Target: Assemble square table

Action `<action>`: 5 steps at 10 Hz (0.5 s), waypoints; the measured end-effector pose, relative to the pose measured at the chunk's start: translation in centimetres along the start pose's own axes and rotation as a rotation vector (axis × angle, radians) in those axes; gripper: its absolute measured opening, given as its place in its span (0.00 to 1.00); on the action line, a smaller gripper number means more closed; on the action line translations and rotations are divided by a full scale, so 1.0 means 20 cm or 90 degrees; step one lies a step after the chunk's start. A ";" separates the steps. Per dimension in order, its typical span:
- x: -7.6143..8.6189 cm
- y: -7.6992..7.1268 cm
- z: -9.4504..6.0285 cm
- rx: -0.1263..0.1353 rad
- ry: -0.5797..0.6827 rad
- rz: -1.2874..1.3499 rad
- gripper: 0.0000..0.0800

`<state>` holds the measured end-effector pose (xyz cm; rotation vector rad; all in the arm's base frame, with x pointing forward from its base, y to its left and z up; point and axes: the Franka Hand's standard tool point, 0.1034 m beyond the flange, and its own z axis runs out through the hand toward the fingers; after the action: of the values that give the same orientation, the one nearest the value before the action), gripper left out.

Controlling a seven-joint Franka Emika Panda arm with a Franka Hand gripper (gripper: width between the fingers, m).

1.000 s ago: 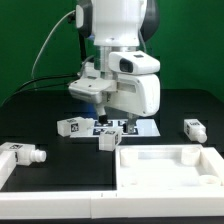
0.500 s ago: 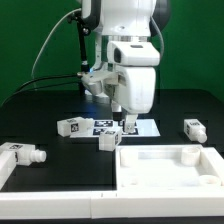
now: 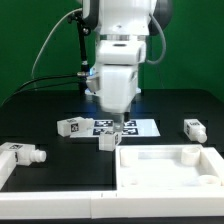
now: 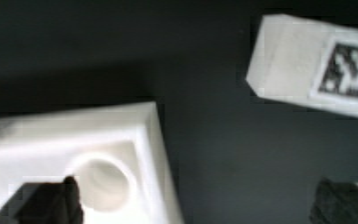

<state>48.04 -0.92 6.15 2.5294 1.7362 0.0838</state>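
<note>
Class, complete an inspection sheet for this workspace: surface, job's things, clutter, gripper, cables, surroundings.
Surface: black table, matte.
Job's things: square panel at the front, sockets unfilled where visible; four legs lying loose, none fitted.
Clutter: marker board lying flat beneath the arm; otherwise nothing seen.
Gripper: gripper open, holding nothing, low between a leg and the panel's corner.
Cables: black cable arcs up to the arm at the back.
Surroundings: green wall.

The arm (image 3: 118, 75) hides part of the marker board (image 3: 146, 127); the wrist view's leg (image 4: 322, 62) is blurred.
</note>
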 end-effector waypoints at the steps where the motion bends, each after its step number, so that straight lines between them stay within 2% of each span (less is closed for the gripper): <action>1: -0.01 -0.01 0.02 0.001 0.012 0.126 0.81; 2: -0.05 -0.02 0.04 0.028 0.001 0.201 0.81; 5: -0.04 -0.01 0.03 0.032 0.007 0.301 0.81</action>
<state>47.57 -1.61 5.49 2.9234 1.1204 0.0794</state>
